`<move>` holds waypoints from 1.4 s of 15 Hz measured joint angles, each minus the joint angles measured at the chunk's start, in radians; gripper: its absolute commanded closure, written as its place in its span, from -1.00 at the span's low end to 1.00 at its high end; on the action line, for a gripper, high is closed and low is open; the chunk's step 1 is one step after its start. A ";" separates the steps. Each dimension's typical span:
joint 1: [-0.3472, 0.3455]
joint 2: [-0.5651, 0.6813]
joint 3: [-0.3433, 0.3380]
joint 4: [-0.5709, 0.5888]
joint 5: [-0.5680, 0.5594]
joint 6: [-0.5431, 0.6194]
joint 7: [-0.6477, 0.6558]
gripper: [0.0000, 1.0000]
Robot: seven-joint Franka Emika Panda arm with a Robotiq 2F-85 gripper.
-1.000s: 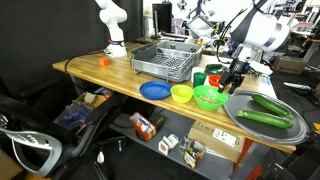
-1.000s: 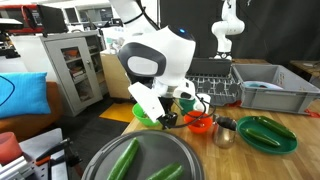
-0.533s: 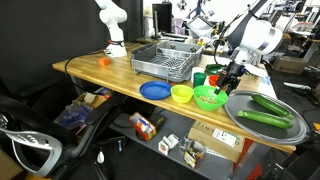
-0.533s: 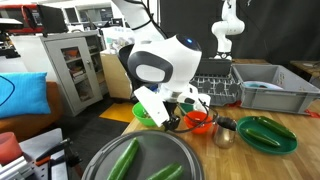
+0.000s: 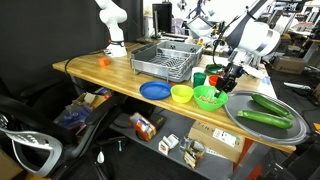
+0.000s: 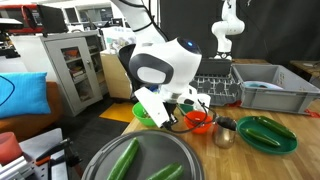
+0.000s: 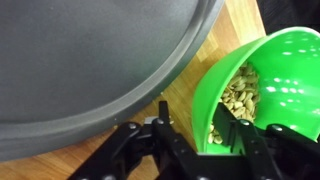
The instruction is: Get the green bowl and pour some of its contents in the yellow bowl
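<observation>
The green bowl (image 5: 210, 97) (image 6: 147, 113) stands near the table's front edge and holds peanuts, which show in the wrist view (image 7: 240, 95). My gripper (image 7: 198, 135) is down over its rim. One finger (image 7: 163, 130) is outside the wall and the other (image 7: 236, 132) is inside on the peanuts. The jaws are part-way closed, and a small gap still shows on the inner side. The bowl rests on the table. In an exterior view my gripper (image 5: 229, 84) sits at the bowl's edge beside the grey tray. The yellow bowl (image 5: 182, 94) stands just beside the green bowl.
A blue plate (image 5: 155, 90) lies beyond the yellow bowl. A big grey round tray (image 5: 262, 126) (image 7: 90, 60) with cucumbers (image 5: 268, 105) sits right against the green bowl. A dish rack (image 5: 165, 60), a dark green cup (image 5: 199, 78), a red bowl (image 6: 198, 122) and a metal cup (image 6: 225, 130) stand nearby.
The arm has barely moved and stays at the green bowl's rim. The jaws have come closer together about the rim. The bowl has not shifted.
</observation>
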 measured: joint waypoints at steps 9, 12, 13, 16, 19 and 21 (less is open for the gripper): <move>-0.029 0.002 0.000 0.006 -0.032 -0.005 0.026 0.98; -0.047 0.001 0.000 0.014 -0.032 -0.014 0.026 0.98; -0.050 -0.002 0.000 0.017 -0.033 -0.024 0.029 0.98; -0.047 -0.023 0.002 0.020 -0.069 -0.051 0.076 0.98; -0.016 -0.065 -0.003 0.018 -0.175 -0.061 0.204 0.98; 0.012 -0.097 -0.006 0.015 -0.251 -0.061 0.292 0.98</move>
